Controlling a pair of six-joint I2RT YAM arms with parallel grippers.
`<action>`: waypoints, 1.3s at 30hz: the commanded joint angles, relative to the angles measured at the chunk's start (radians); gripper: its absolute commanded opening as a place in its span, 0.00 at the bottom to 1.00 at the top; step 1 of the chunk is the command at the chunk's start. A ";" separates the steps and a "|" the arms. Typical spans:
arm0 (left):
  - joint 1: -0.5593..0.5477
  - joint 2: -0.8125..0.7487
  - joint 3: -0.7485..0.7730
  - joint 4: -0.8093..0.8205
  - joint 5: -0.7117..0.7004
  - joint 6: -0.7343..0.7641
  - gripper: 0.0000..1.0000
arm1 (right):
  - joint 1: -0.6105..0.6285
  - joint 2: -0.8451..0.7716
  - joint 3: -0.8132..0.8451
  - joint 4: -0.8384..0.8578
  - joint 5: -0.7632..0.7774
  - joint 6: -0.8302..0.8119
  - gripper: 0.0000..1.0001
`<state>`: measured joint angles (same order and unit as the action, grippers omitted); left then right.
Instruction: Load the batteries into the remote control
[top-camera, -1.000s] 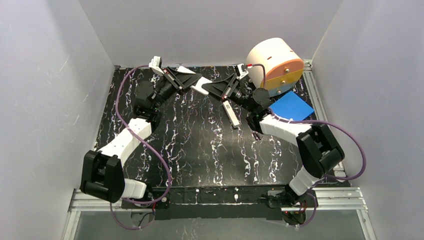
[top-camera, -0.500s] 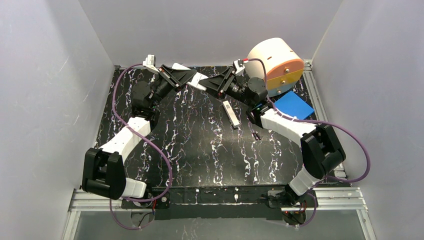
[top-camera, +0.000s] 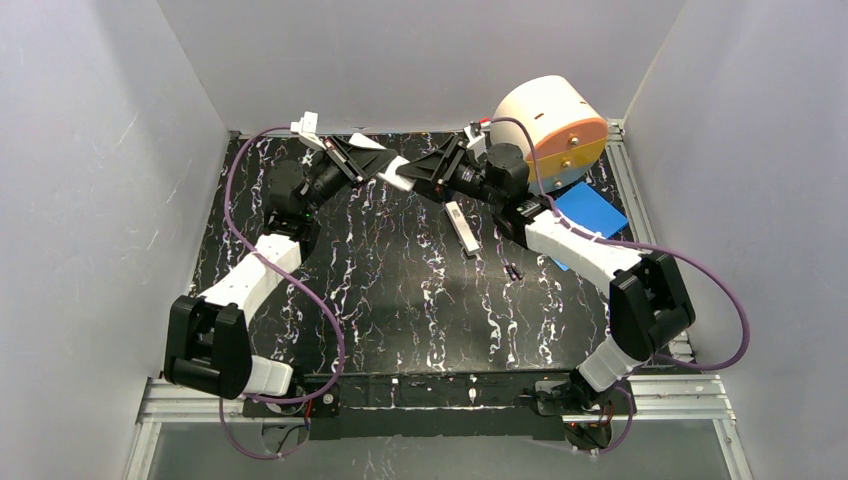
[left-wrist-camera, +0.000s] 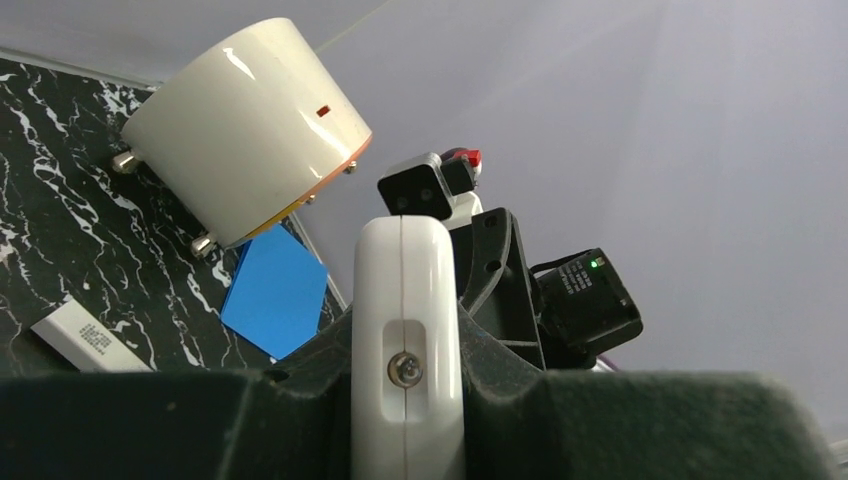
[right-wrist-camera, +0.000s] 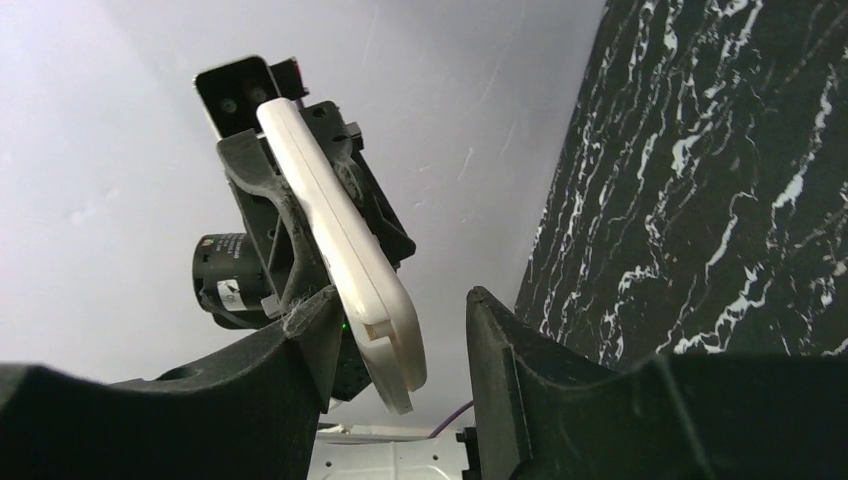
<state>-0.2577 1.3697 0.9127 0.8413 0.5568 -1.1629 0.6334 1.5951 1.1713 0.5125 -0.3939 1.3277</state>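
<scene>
A thin white box lay flat on the black table (top-camera: 390, 310), near the middle and toward the back. A big round white and orange drum (top-camera: 548, 128) sat in the far right corner, with a blue pad (top-camera: 592, 212) beside it. The left claw (left-wrist-camera: 405, 375) squeezed the white remote (right-wrist-camera: 335, 230) control up in the air. The right claw (right-wrist-camera: 400, 300) was spread loose around its end. Tiny black batteries (top-camera: 513, 271) lay on the table near the white box.
</scene>
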 joint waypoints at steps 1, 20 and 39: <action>-0.007 -0.022 0.031 -0.010 0.060 0.073 0.00 | -0.008 -0.044 0.051 -0.132 0.009 -0.026 0.57; -0.008 0.002 0.042 -0.037 0.047 0.093 0.00 | -0.016 -0.119 0.021 -0.215 0.022 -0.099 0.59; -0.008 0.058 0.075 -0.079 0.044 0.150 0.00 | -0.038 -0.114 0.022 -0.297 -0.024 -0.082 0.20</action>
<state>-0.2638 1.4296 0.9417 0.7513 0.5869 -1.0428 0.5999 1.5070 1.1797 0.2192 -0.3973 1.2495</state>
